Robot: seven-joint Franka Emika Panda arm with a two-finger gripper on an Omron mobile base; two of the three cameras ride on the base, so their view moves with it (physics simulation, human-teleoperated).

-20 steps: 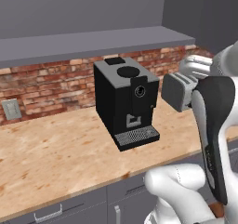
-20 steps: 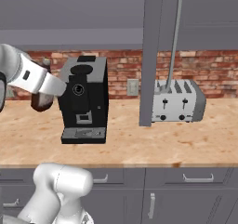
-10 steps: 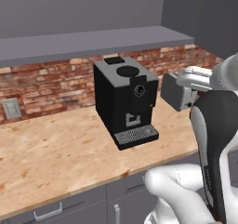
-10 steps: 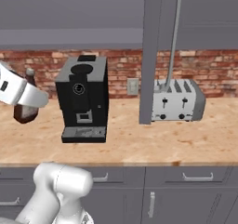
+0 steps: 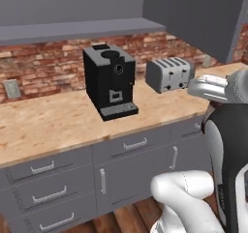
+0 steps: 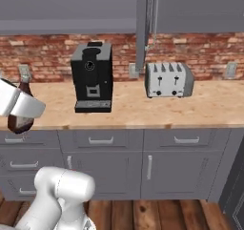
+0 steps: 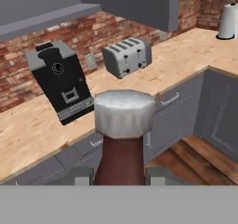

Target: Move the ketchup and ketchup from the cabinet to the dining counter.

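Observation:
A dark red-brown ketchup bottle (image 7: 122, 158) with a pale cap stands upright between my two fingertips, and my gripper (image 7: 120, 177) is shut on its body. From the right base view the same ketchup (image 6: 19, 121) hangs under my white hand at the far left, in front of the wall counter's edge and off its top. The grey upper cabinet (image 6: 190, 7) hangs above the toaster, and its open door (image 6: 142, 28) shows edge-on. A second ketchup and the dining counter are out of view.
A black coffee machine (image 6: 92, 76) and a silver toaster (image 6: 168, 79) stand on the brick-backed counter (image 6: 128, 112). Grey drawers (image 5: 48, 193) sit below it, over a wooden floor. A white paper roll (image 7: 227, 21) stands at the far counter end.
The whole scene has shrunk and shifted, so the base has backed away from the counter. My hand with the ketchup has swung toward the left edge of the right base view.

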